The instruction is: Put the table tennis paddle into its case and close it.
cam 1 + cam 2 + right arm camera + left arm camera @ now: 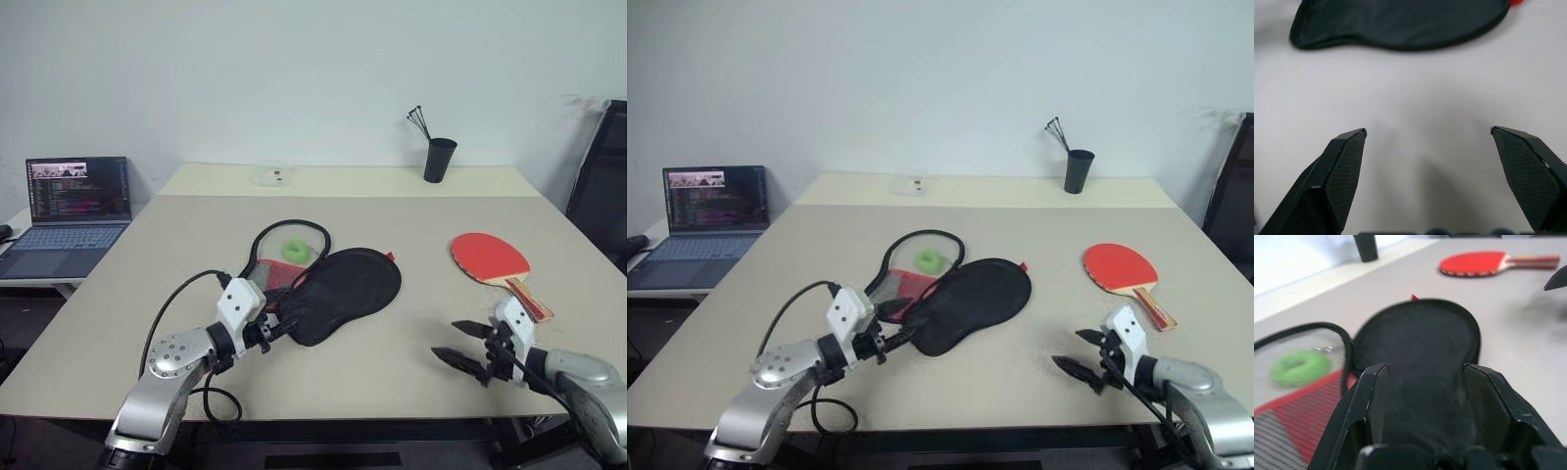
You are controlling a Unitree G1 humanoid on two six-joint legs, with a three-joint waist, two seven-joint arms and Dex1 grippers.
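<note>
Broadly, the scene is a pale beige bench point(392, 372) set against a plain white wall. The case point(343, 292) lies near the middle, its black flap uppermost, with the red-and-mesh face and a black cord loop point(279, 235) spread out beside it — a green ring point(296, 251) sits inside that loop. The left end effector point(1425, 377) is part open above the narrow end of the case, its fingers apart over the black fabric. The table tennis paddle point(493, 260) lies red face up well to the right of the case, handle pointing toward the bench's near edge. The right end effector point(468, 345) hovers just in front of the paddle handle, spread wide and holding nothing. At the far edge stands a black cup point(439, 160) with sticks in it; a small clear box point(270, 175) lies farther left. An open laptop point(69, 211) rests on a lower side table, and a dark chair point(602, 176) shows at the right.
</note>
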